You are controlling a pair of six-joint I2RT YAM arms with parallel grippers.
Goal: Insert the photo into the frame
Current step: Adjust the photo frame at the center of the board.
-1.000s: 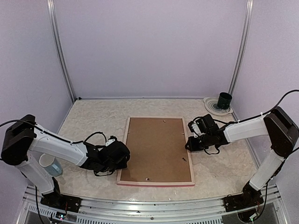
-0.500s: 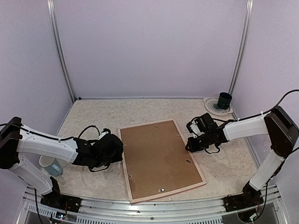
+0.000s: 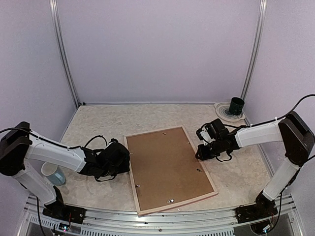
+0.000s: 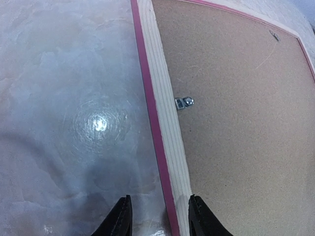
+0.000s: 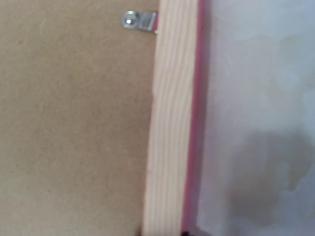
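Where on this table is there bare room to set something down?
Bare: the far strip of table between frame and back wall; the near-right patch between frame and right arm. Crowded: both long frame edges, left gripper and right gripper at them; far-right cup and saucer; near-left mug.

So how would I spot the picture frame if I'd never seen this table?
Start at the pale marbled table. Lying flat and slightly askew in its middle is the large rectangular wooden frame, face down: brown backing board bordered by pale wood with a thin pink-red edge. Nothing else there is nearly as large or flat.
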